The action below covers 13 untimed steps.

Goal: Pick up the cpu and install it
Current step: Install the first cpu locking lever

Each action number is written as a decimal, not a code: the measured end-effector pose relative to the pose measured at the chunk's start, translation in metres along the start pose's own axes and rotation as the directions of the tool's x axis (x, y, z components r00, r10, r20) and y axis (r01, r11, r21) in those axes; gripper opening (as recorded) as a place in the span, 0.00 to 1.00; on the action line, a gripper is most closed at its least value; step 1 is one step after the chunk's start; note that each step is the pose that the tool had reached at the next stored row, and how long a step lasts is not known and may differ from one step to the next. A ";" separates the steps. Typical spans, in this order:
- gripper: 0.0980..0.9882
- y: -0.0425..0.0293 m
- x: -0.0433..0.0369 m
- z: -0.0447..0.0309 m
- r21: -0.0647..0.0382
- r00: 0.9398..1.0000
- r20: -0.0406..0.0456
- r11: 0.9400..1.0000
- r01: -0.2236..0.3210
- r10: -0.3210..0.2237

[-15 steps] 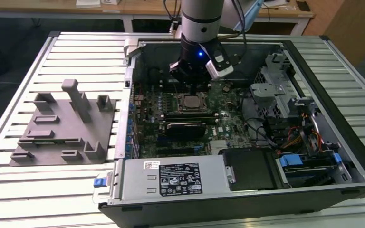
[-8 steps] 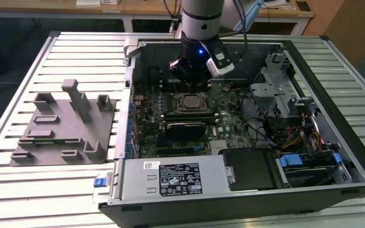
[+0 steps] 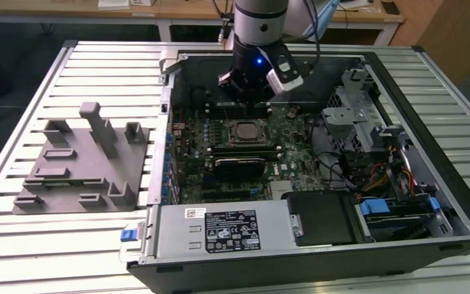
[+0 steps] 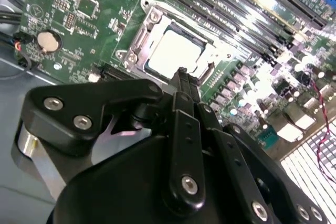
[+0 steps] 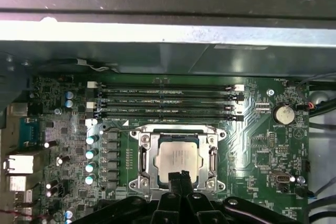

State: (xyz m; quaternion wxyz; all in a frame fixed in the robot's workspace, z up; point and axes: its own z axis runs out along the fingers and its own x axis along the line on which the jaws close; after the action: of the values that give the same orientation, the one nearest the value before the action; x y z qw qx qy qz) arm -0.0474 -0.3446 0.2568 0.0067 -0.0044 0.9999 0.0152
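First wrist view: the cpu [image 5: 178,156] lies flat and square inside the socket frame [image 5: 143,157] on the motherboard [image 5: 252,140], pale metal top facing up, just beside the row of memory sticks [image 5: 165,100]. It looks seated, its edges parallel to the frame, which suggests the placing part of the job is done; whether the frame is latched down over it I cannot tell. In the second wrist view the cpu [image 4: 173,51] shows bare and untouched beyond the fingertips. In both wrist views the jaws are brought together with nothing between them, their tips hanging over the near edge of the chip and not visibly resting on it. In the exterior view the arm [image 3: 259,24] stands close to vertical over the open computer case [image 3: 455,202], wrist pointed straight down at the socket area; a straight-down pose suits reaching past the case walls without brushing them. The grey fixture [image 3: 80,165] sits on the slatted counter [image 3: 96,61] beside the case, at the exterior view's left, well apart from the arm.
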 end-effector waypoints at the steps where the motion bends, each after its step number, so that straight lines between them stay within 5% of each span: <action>1: 0.01 0.0000 0.0000 -0.0013 0.000 1.000 0.000 1.000 0.000 0.000; 13: 0.01 0.0002 -0.0001 -0.0066 0.000 1.000 0.000 1.000 0.000 0.000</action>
State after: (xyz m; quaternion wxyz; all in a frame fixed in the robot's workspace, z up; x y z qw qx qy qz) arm -0.0475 -0.3446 0.2634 0.0067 -0.0044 0.9999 0.0152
